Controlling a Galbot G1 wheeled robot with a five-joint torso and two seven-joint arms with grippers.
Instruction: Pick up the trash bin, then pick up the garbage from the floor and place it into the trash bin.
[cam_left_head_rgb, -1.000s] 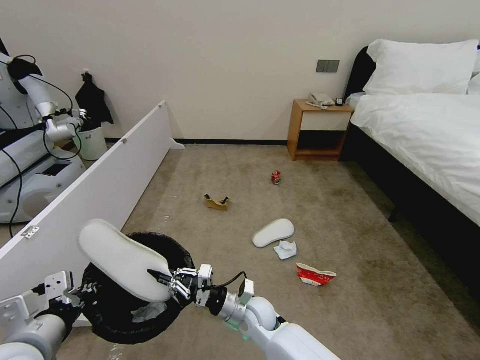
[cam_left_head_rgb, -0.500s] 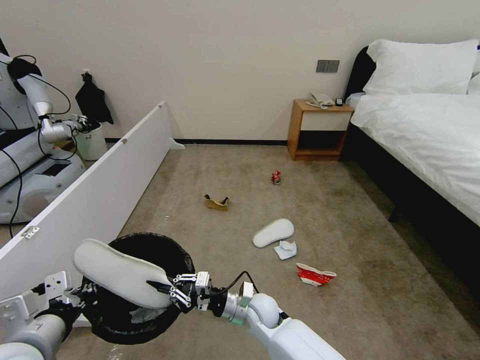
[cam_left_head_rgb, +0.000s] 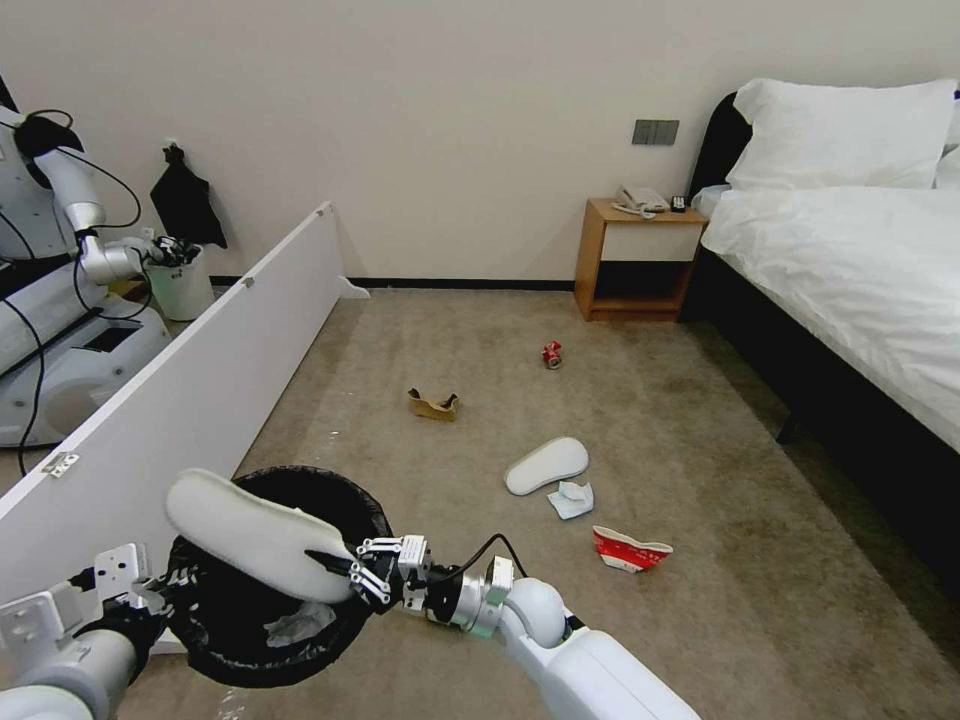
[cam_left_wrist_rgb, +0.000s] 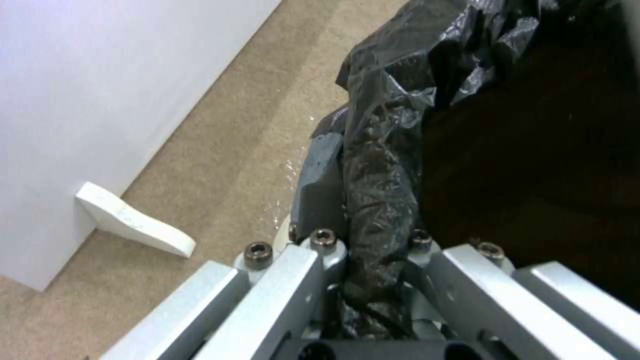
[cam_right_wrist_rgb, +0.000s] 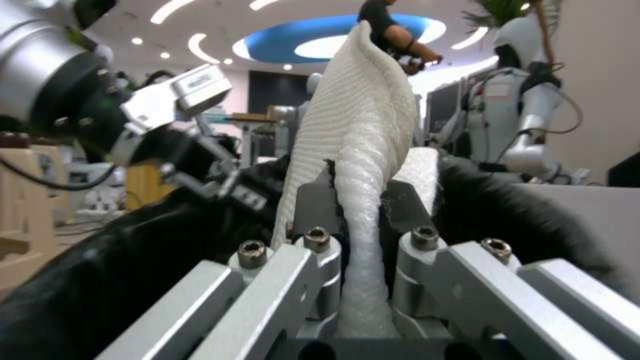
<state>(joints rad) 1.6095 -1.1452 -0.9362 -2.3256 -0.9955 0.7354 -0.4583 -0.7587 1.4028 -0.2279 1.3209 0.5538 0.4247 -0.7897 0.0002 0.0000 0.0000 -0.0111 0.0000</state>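
A: What does the head view give you?

B: The right gripper clamped on 1 white slipper, held tilted over the mouth of the trash bin. The left gripper is at the bin's rim, low on the left.

A: And the wrist views?

B: The left wrist view shows its fingers pinching the black bag folded over the rim. The right wrist view shows the slipper's edge squeezed between both pads.

A: Count the floor litter.

B: 1 second slipper, 1 tissue touching it, 1 red-white carton, 1 torn cardboard, 1 red can. 1 crumpled white piece lies inside the bin.
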